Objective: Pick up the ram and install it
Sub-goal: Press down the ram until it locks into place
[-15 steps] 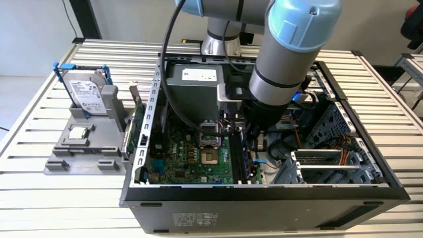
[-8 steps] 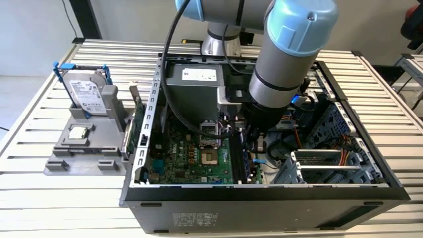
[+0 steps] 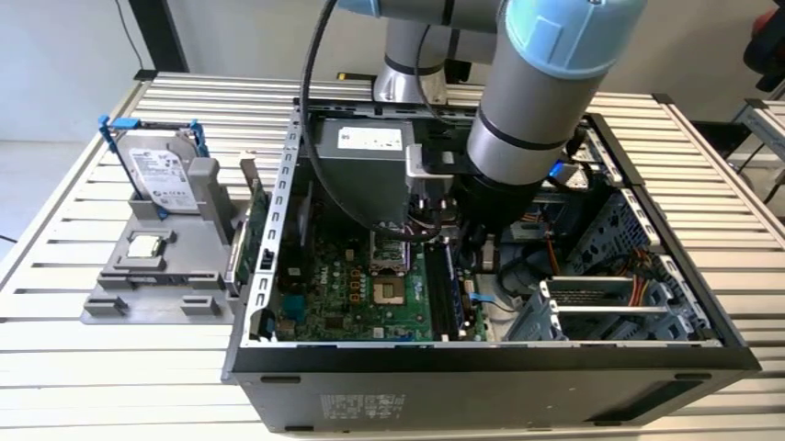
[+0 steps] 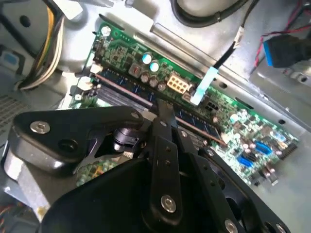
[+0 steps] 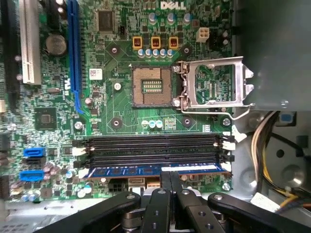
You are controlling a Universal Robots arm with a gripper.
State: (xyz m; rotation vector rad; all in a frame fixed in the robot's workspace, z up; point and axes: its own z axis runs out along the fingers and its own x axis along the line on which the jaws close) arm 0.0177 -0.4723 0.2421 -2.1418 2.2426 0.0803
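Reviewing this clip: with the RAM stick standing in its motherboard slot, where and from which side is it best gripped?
The ram stands on edge in a slot on the motherboard, its long top edge exposed. Probably best to pinch its two flat faces mid-length, coming straight down from above, as the tool sits now. Neighbouring slots and end latches likely rule out other approaches.

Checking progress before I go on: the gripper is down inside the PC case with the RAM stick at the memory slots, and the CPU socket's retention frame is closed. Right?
Not quite. In the first wrist view the CPU socket is bare and its retention frame is swung open beside it. The rest holds: the gripper is down inside the PC case, with the RAM stick at the memory slots.
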